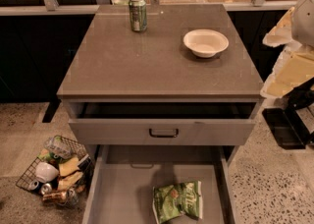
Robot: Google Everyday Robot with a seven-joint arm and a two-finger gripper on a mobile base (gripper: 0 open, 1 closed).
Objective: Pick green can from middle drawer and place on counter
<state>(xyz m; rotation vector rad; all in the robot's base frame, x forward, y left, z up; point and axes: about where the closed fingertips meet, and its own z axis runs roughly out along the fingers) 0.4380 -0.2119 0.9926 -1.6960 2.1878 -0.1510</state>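
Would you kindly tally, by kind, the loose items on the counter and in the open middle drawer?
Drink can on the counter: 1
White bowl on the counter: 1
Green snack bag in the middle drawer: 1
Total: 3
The gripper hangs at the right edge, beside the cabinet, away from all three.

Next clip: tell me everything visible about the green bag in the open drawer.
The green bag is crumpled and foil-like, with pale printing. It lies flat on the grey floor of the pulled-out drawer, right of centre. Nothing else touches it. The gripper is far off, to the right of the counter.
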